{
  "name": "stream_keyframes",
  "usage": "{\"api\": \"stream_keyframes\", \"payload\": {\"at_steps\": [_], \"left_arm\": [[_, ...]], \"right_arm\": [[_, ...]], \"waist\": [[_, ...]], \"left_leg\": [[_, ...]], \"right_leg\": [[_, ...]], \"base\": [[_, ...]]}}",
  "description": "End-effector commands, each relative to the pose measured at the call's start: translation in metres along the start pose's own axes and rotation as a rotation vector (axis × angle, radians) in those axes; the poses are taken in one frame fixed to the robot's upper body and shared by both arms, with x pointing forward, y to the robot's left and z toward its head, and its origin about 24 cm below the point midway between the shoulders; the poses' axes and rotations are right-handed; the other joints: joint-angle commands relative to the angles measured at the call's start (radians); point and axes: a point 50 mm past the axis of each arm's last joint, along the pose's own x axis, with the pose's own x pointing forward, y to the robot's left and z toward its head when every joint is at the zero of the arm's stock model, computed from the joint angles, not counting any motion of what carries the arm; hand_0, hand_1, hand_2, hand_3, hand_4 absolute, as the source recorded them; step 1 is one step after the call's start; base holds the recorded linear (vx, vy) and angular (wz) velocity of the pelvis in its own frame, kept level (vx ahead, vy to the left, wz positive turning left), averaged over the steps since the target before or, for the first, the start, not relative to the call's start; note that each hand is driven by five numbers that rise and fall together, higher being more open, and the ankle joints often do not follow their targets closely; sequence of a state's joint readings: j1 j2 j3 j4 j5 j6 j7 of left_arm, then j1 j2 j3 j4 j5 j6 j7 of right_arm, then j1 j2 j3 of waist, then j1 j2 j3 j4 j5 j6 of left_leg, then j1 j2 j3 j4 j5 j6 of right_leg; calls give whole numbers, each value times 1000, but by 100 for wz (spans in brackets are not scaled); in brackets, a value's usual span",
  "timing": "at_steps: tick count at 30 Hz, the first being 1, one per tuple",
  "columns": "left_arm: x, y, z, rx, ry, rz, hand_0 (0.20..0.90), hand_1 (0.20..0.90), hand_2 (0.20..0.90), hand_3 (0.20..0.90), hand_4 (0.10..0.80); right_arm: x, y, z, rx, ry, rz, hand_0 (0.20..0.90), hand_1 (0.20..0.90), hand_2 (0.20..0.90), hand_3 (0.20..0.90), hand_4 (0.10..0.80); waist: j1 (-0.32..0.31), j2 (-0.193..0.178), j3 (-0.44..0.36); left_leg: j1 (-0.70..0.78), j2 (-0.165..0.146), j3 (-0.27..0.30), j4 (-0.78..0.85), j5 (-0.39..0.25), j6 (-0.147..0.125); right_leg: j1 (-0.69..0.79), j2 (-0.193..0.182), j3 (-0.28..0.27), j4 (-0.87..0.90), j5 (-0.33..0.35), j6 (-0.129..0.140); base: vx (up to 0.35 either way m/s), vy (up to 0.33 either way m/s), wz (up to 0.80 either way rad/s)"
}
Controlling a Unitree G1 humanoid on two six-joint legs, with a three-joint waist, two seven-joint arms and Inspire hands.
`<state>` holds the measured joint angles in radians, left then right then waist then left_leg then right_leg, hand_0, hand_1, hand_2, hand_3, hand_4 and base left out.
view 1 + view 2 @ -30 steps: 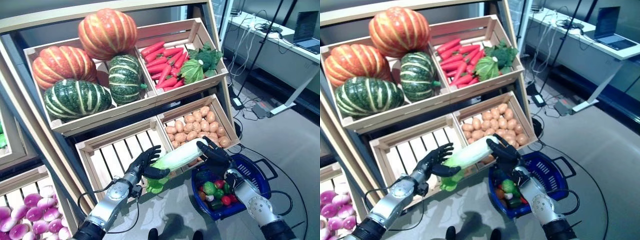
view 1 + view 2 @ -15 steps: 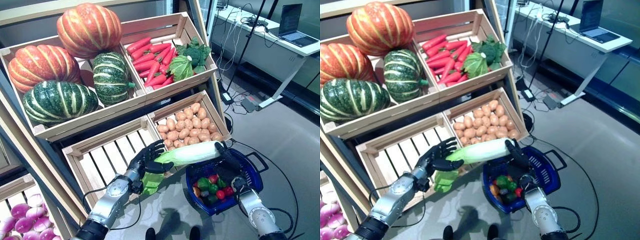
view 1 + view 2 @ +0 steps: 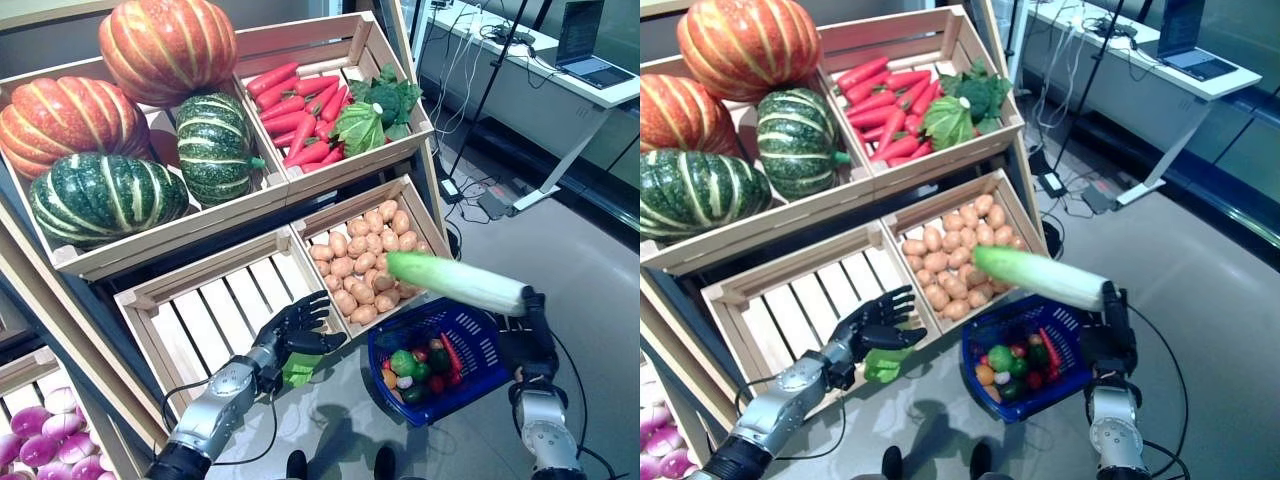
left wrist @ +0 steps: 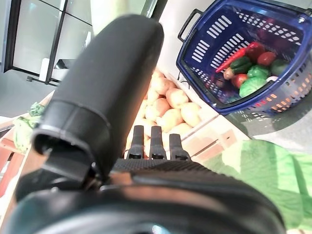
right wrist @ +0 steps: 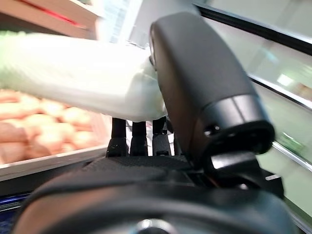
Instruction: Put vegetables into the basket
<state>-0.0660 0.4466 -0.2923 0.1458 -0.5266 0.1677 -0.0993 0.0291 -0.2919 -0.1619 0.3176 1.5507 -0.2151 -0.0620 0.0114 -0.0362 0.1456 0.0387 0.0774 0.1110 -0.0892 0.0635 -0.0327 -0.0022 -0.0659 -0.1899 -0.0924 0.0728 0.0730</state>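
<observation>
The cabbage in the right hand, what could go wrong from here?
The right hand grips the long cabbage only at its white end, so most of it juts out unsupported over the potato crate and could tip or slip out. The basket already holds vegetables and looks shorter than the cabbage, so it may catch on the rim or roll off.

1. Left arm: enters from the lower left, forearm angled up toward the centre.
2. Left hand (image 3: 293,335): fingers straight and spread, thumb extended to the side, nothing held.
3. Right arm: rises near-vertically at the lower right.
4. Right hand (image 3: 527,340): raised, fingers upright, thumb and fingers pinching the end of a long object.
</observation>
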Motion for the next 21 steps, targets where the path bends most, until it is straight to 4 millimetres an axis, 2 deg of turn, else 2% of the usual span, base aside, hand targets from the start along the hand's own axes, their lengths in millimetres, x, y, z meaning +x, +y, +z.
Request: {"api": "stream_keyframes", "payload": {"at_steps": [1,7,14,17,21], "left_arm": [[0,9,42,-23,-190,-24,900,900,900,900,800],[-3,12,42,-34,-195,-27,900,900,900,900,800],[-6,9,44,-36,-211,-39,900,900,900,900,800],[-5,8,55,-31,-265,-35,900,900,900,900,800],[-4,6,82,-14,-388,-50,900,900,900,900,800]], "right_arm": [[15,46,27,99,-154,171,300,300,300,300,400],[14,23,35,153,-224,94,300,300,300,300,400],[8,-1,33,195,-283,-1,300,300,300,300,400],[10,-1,32,220,-309,-9,300,300,300,300,400],[16,7,34,272,-348,17,300,300,300,300,400]], "waist": [[-16,-12,-44],[-17,-12,-43],[-14,-6,-11],[-14,2,28],[-11,17,112]], "left_leg": [[2,49,-53,2,-39,-43],[2,49,-48,2,-41,-42],[-21,46,-56,2,-36,-42],[-54,46,-61,2,-26,-43],[-101,42,-71,2,-18,-41]], "right_leg": [[64,-75,23,5,-1,71],[64,-72,22,5,-2,68],[46,-66,23,5,0,60],[13,-62,24,13,3,53],[-46,-48,27,49,-10,39]], "base": [[0,0,0],[22,-7,-1],[2,-27,0],[-142,-30,0],[-232,-32,0]]}}
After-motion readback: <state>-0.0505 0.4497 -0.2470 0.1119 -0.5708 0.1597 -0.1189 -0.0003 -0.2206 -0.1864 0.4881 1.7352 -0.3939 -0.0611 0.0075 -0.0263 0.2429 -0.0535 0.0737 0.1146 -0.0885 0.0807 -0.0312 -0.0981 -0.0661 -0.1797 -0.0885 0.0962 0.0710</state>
